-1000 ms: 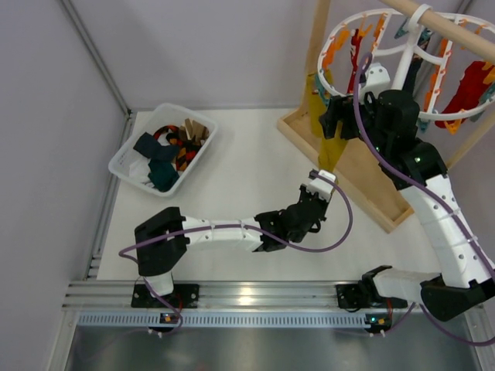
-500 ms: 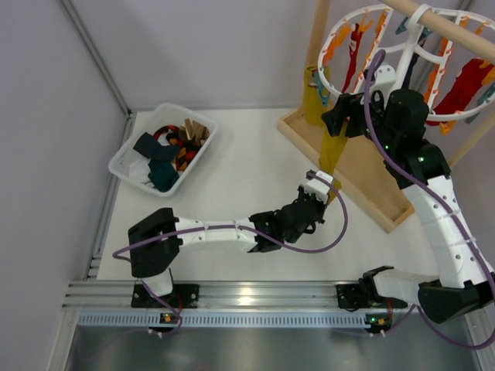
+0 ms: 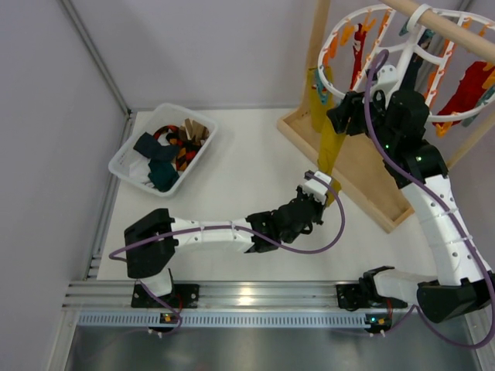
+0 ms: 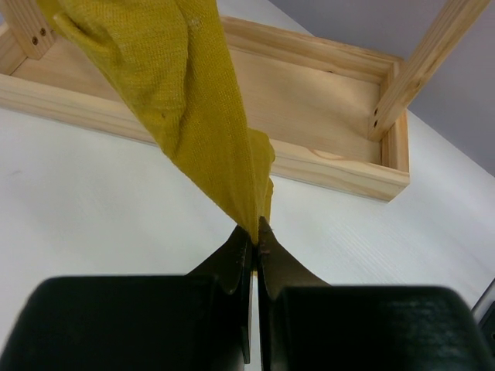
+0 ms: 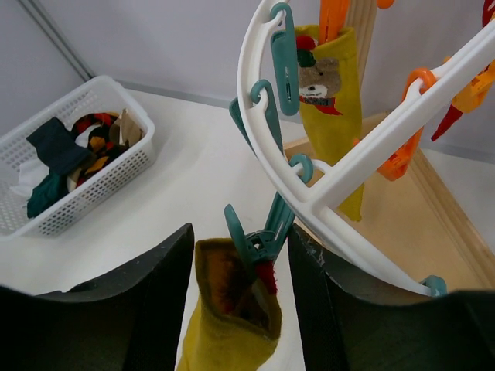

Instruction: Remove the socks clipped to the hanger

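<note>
A mustard yellow sock (image 3: 331, 151) hangs from a teal clip (image 5: 263, 239) on the white hanger (image 3: 332, 35). My left gripper (image 3: 326, 187) is shut on its lower tip (image 4: 255, 209) well above the table, and the sock (image 4: 193, 116) is pulled taut. My right gripper (image 3: 343, 117) is up at the hanger rim (image 5: 332, 193). Its open fingers (image 5: 166, 278) stand either side of the clip and the sock's cuff (image 5: 232, 325), with small gaps. A second yellow sock (image 5: 332, 100) with a bear pattern and a red sock (image 3: 468, 81) hang clipped further round.
The hanger hangs from the wooden stand's pole (image 3: 456, 31). The stand's tray-like base (image 3: 363, 182) lies right behind the left gripper. A white basket (image 3: 128, 158) holding several socks sits at the far left of the table.
The right gripper's jaws have narrowed around the teal clip, and the right arm has shifted slightly. The left gripper keeps its hold on the sock's tip.
</note>
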Available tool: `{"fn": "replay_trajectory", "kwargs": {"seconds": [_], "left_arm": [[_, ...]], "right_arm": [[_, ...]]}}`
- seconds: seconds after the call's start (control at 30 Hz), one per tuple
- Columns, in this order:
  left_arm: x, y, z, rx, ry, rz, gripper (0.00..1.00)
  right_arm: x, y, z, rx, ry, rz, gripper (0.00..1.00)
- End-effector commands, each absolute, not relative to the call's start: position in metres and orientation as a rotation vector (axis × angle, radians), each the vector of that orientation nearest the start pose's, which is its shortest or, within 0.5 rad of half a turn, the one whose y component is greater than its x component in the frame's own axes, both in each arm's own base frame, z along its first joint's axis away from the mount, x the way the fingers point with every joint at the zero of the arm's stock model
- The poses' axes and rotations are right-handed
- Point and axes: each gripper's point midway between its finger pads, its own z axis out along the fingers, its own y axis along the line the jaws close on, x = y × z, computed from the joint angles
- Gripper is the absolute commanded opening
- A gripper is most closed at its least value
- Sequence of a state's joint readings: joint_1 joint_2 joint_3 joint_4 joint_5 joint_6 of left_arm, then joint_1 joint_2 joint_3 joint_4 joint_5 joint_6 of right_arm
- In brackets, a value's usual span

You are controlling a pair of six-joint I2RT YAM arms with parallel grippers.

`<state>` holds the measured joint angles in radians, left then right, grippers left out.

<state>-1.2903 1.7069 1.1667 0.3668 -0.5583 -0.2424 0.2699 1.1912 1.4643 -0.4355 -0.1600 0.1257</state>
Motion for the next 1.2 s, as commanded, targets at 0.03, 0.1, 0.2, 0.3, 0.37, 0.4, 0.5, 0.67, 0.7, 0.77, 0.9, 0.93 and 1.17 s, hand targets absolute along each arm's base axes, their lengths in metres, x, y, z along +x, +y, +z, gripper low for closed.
{"fn": "replay_trajectory", "kwargs": {"seconds": [0.03, 0.1, 0.2, 0.3, 0.37, 0.4, 0.5, 0.67, 0.7, 0.77, 0.9, 0.93, 1.17], "left_arm": [[0.216, -0.472, 0.245, 0.479, 1.649, -0.738, 0.0], [0.215, -0.472, 0.244, 0.482, 1.65, -0.742, 0.0], [0.214, -0.472, 0.243, 0.486, 1.651, -0.744, 0.0], [0.214, -0.473, 0.243, 0.488, 1.651, -0.748, 0.0], [0.213, -0.473, 0.242, 0.489, 1.655, -0.75, 0.0], [0.213, -0.473, 0.242, 0.489, 1.655, -0.75, 0.0], [0.213, -0.472, 0.238, 0.488, 1.661, -0.745, 0.0], [0.215, -0.467, 0.232, 0.477, 1.673, -0.725, 0.0], [0.215, -0.466, 0.23, 0.476, 1.676, -0.718, 0.0], [0.218, -0.459, 0.227, 0.464, 1.681, -0.691, 0.0], [0.22, -0.448, 0.226, 0.445, 1.684, -0.664, 0.0], [0.22, -0.445, 0.227, 0.437, 1.682, -0.66, 0.0], [0.24, -0.396, 0.234, 0.325, 1.736, -0.551, 0.0]], "right_arm": [[0.366, 0.126, 0.427, -0.195, 1.634, 0.428, 0.49], [0.368, 0.125, 0.427, -0.177, 1.635, 0.43, 0.46], [0.37, 0.124, 0.429, -0.154, 1.627, 0.436, 0.38], [0.37, 0.124, 0.43, -0.142, 1.619, 0.446, 0.31], [0.37, 0.124, 0.43, -0.133, 1.614, 0.452, 0.27], [0.369, 0.125, 0.43, -0.132, 1.616, 0.453, 0.27], [0.37, 0.124, 0.43, -0.126, 1.618, 0.452, 0.22], [0.369, 0.122, 0.432, -0.113, 1.613, 0.453, 0.15], [0.369, 0.122, 0.432, -0.113, 1.613, 0.453, 0.15], [0.369, 0.122, 0.43, -0.111, 1.616, 0.452, 0.12], [0.369, 0.121, 0.429, -0.103, 1.621, 0.443, 0.01], [0.37, 0.12, 0.428, -0.099, 1.624, 0.441, 0.01], [0.361, 0.115, 0.427, -0.091, 1.631, 0.427, 0.02]]}}
